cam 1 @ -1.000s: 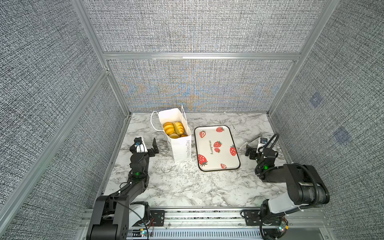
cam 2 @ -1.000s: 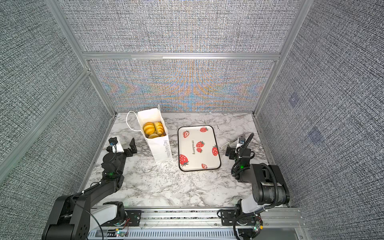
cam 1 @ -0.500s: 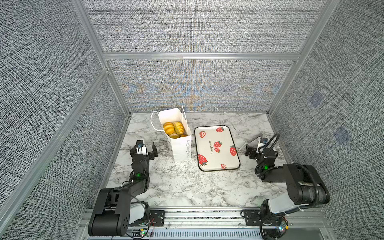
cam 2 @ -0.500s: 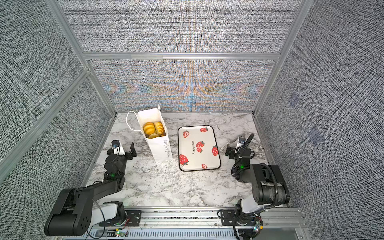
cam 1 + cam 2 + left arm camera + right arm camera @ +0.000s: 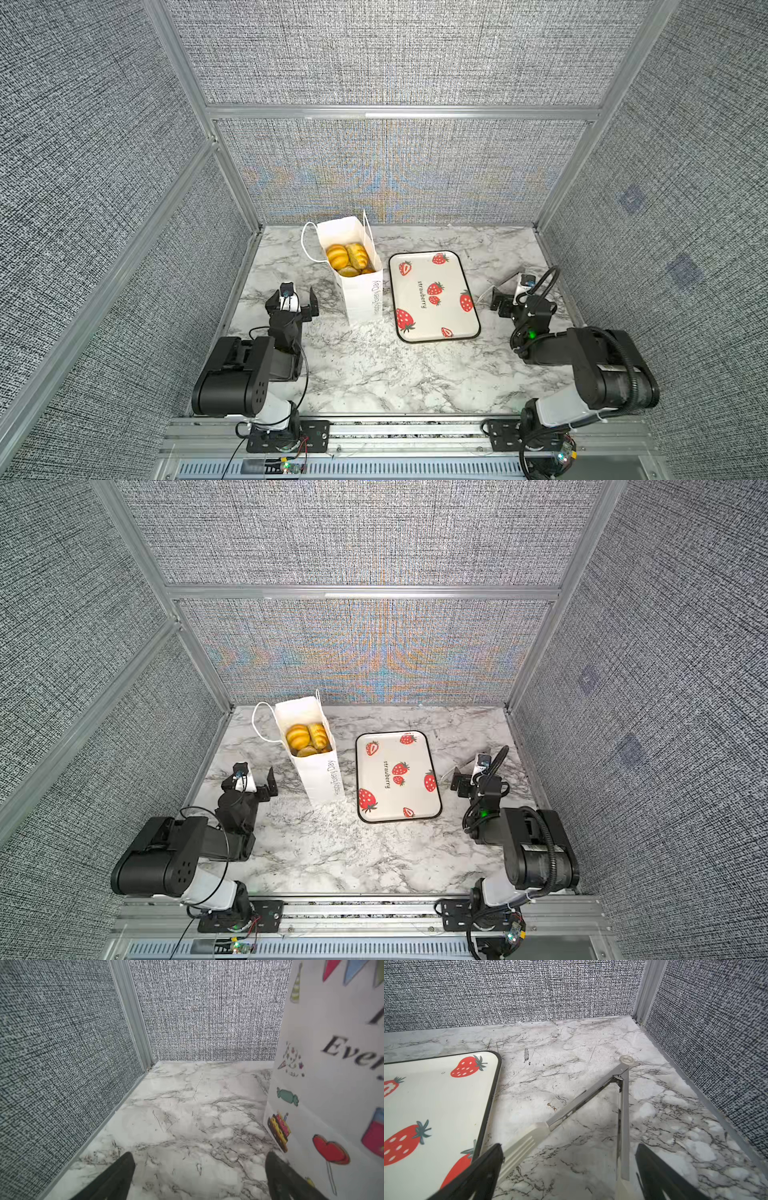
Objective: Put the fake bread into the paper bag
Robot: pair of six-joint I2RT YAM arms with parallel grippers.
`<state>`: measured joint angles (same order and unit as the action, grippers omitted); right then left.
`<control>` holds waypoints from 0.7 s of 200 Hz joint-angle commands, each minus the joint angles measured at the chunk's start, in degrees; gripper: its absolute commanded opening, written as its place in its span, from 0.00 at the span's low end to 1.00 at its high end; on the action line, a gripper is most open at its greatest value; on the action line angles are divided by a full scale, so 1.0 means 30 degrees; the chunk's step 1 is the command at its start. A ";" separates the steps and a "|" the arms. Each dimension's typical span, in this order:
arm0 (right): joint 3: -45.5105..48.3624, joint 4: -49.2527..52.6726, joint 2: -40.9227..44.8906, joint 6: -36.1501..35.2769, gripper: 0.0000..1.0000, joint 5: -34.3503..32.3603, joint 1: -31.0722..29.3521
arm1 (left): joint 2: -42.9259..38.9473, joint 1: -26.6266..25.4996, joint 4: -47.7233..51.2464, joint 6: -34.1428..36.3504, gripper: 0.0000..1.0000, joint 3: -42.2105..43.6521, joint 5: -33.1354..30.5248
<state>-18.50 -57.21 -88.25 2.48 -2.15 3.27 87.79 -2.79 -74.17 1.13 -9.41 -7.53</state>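
Left claw (image 5: 292,299) hangs wide open w/ nothing in it, low over the worktop (image 5: 374,365), just beside the paper bag (image 5: 362,293). Right claw (image 5: 508,291) is spread too, empty; I see tongs (image 5: 571,1107) lying on the marble right by it. Fake bread (image 5: 347,257) sits inside the upright bag, next to the strawberry tray (image 5: 448,275).
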 commanded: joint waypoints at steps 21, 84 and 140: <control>-0.0102 -0.0229 -0.0028 -0.0058 0.99 0.0161 -0.0014 | 0.0109 0.0023 -0.1459 0.0209 0.99 0.0001 0.0049; -0.0128 -0.0238 -0.0031 -0.0116 0.99 0.0190 -0.0005 | 0.0058 0.0035 -0.1234 0.0184 0.99 -0.0027 0.0049; -0.0102 -0.0252 -0.0041 -0.0129 0.99 0.0190 -0.0005 | 0.0159 0.0192 -0.0733 0.0251 0.99 -0.0353 0.0912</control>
<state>-18.50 -56.73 -88.31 2.42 -1.56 3.27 88.07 -2.74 -76.18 1.52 -9.74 -7.42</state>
